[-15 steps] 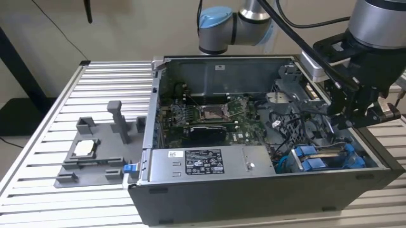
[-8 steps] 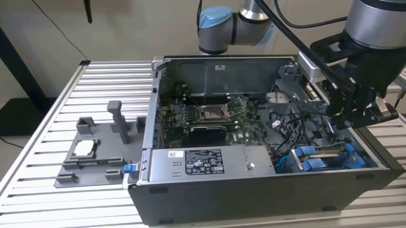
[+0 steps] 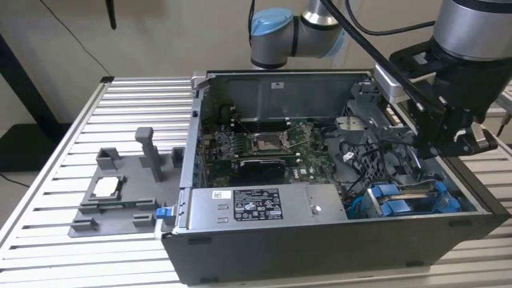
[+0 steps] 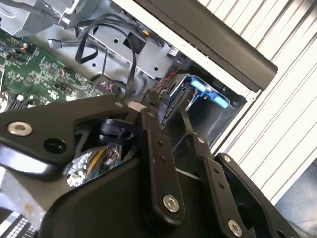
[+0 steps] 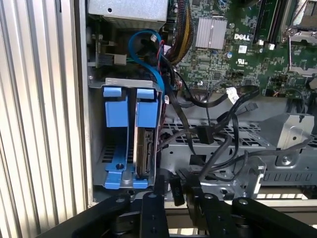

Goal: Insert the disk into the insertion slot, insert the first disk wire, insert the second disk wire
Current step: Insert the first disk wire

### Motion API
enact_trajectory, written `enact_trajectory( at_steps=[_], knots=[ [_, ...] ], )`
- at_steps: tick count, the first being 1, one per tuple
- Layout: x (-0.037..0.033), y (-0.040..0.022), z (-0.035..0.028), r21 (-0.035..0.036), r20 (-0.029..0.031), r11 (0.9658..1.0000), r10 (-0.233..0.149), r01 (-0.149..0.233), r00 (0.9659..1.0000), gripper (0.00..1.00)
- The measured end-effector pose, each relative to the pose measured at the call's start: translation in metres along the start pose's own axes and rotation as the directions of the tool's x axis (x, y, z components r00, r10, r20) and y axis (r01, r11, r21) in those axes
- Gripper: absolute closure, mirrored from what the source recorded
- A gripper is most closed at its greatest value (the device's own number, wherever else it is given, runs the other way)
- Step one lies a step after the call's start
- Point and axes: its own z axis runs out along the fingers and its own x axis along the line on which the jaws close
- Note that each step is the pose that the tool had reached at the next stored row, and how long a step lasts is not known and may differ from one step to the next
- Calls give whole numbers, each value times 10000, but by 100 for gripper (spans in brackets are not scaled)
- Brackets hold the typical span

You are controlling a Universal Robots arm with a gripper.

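Obs., arm inside the open computer case (image 3: 320, 252). All positions are taken from the power-supply box (image 3: 256, 207).

- Insertion slot (image 5: 130, 82): grey sheet-metal bay just to the exterior view's right of the box, in the same corner of the case.
- Disk (image 5: 143, 148): already seated in the slot in its blue carrier (image 5: 147, 111). It stands on edge, with a second blue carrier (image 5: 115, 109) a small gap away from it on the side nearer the case wall.
- Gripper (image 5: 175, 184): hangs over the case floor beyond the slot, farther from the box than the disk and apart from the carriers.
- The fingers (image 5: 159, 187) are drawn in close on a small black plug, the end of a disk wire (image 5: 176, 193). From the first wrist view I read this as a pinch on the plug.
- Loose black cables lie across the perforated metal between the gripper and the slot.
- Motherboard (image 3: 264, 144): behind the box, deeper in the case.
- Grey fixture tray (image 3: 120, 198): outside the case on the slatted table (image 3: 136, 108), to the exterior view's left of the box.
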Motion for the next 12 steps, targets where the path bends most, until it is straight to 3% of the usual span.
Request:
enact_trajectory(
  at_steps=[1,3,12],
  knots=[
    [-2,0,0,0,-4,10000,1,-1,10000,68],
    [-3,0,1,0,-12,10000,1,-1,10000,80],
    [-4,0,1,-2,-39,10000,-6,6,10000,81]
  ],
)
